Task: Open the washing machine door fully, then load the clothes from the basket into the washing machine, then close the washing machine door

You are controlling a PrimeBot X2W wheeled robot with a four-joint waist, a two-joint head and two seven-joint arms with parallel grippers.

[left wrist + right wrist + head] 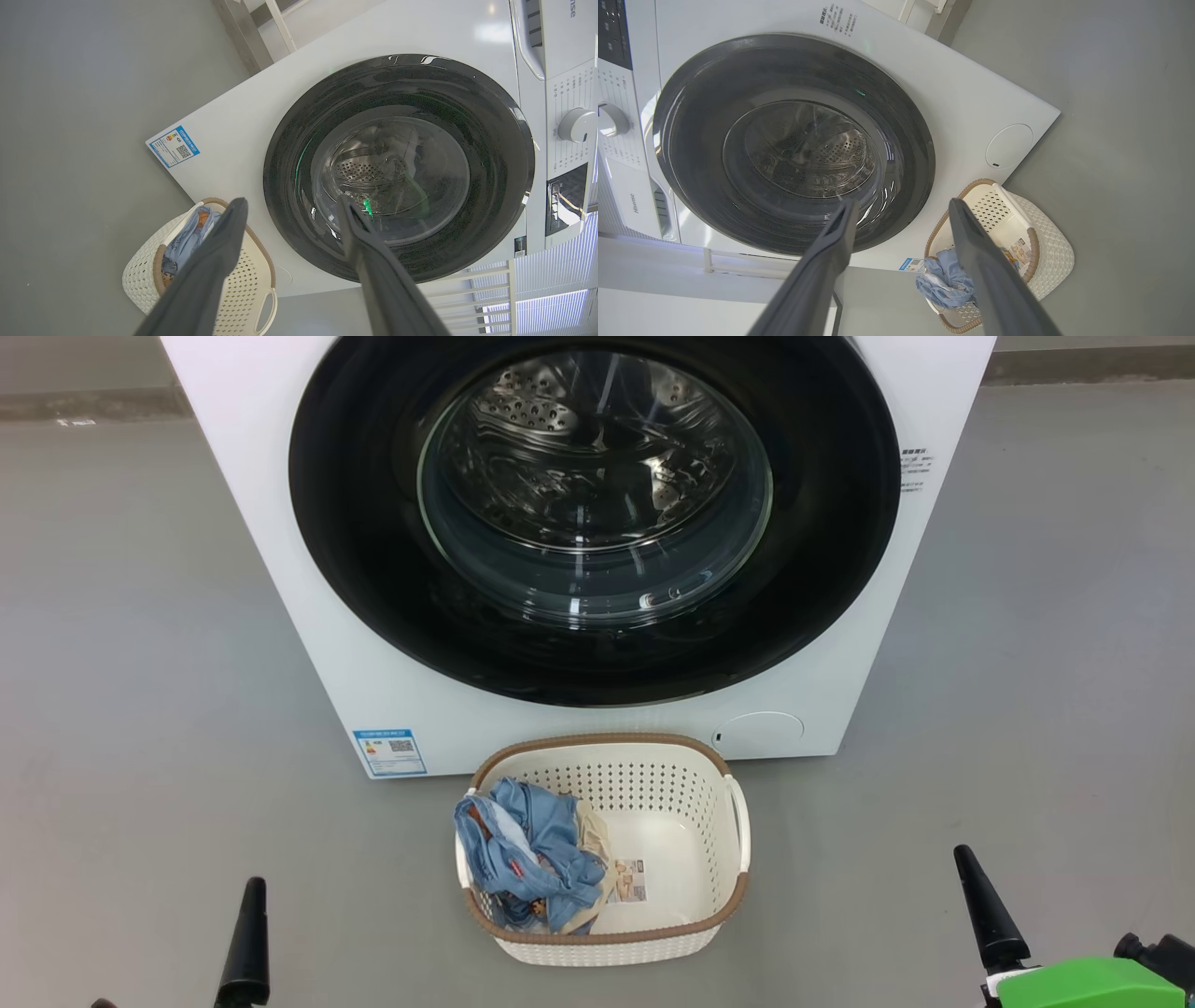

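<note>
Looking at a big white front-loading washing machine (pixel 280 569) on grey floor (pixel 112 709). Seeing its large round glossy black-rimmed door (pixel 373 616) with clear domed glass shut flush against the front, perforated steel drum (pixel 551 406) visible through it. Got a small rectangular cream perforated plastic basket (pixel 597 739) with brown rim on the floor just in front of the machine, below the door. Found the bundle of light blue denim-like clothes (pixel 532 849), plus one cream-beige piece, heaped in the basket's left half. Reading left hand (pixel 292 200) as spread wide, pinching nothing, pointed toward the door's lower rim. Same for right hand (pixel 903 200): spread, empty, apart from door and basket. Spotted round white service cap (pixel 761 733) low right on the front, blue energy sticker (pixel 390 752) low left, paper label (pixel 627 880) on the basket bottom beside the clothes.
</note>
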